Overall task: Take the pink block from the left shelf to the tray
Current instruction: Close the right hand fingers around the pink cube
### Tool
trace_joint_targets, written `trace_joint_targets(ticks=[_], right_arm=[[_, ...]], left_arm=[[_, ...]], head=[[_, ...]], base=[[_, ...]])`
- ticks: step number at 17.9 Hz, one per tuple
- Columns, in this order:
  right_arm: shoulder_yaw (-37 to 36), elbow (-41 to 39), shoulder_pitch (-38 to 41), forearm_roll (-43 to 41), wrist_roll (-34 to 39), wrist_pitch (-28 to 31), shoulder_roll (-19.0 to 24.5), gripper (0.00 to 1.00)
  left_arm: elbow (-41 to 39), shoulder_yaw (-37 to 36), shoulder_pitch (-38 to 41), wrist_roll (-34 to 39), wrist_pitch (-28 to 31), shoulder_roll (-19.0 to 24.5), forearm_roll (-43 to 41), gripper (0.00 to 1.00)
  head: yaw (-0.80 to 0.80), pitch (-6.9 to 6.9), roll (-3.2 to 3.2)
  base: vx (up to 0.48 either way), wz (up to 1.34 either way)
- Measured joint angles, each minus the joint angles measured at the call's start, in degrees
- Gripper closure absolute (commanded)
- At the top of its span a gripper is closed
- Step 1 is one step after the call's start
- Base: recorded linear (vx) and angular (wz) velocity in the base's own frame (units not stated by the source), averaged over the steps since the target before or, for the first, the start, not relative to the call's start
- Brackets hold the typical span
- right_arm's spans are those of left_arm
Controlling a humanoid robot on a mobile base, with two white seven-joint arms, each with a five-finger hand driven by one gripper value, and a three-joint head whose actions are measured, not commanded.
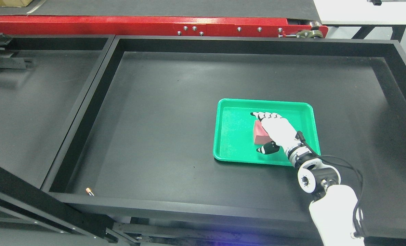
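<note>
Resting in one green tray (230, 136), one pink block (259, 134) under the right robot hand (274, 131).

Right hand (274, 131) is over the green tray (233, 150), fingers (261, 116) open across the top of the pink block (259, 134), thumb at the block's six o'clock side. The tray sits at four o'clock in the big black bin (155, 102) (a small battery (89, 191) lies at seven o'clock).

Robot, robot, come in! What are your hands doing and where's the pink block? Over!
Right hand open over pink block, inside green tray. Left hand out of view. Nothing in the way. Over.
</note>
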Motion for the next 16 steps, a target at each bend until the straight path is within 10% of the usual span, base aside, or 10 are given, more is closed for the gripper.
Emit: trace_joint_targets(ticks=[12, 16], right_arm=[[-0.1, 3.1, 0.0, -0.3, -0.1, -0.1, 0.0, 0.03], [-0.2, 4.0, 0.0, -0.3, -0.3, 0.1, 0.0, 0.25]], left_arm=[[0.0, 0.0, 0.0, 0.0, 0.0, 0.0, 0.0, 0.0], [0.0, 0.0, 0.0, 0.0, 0.0, 0.0, 0.0, 0.0]], head=[[0.0, 0.0, 0.0], [0.0, 0.0, 0.0]], base=[[0.035, 0.0], [0.007, 0.0]])
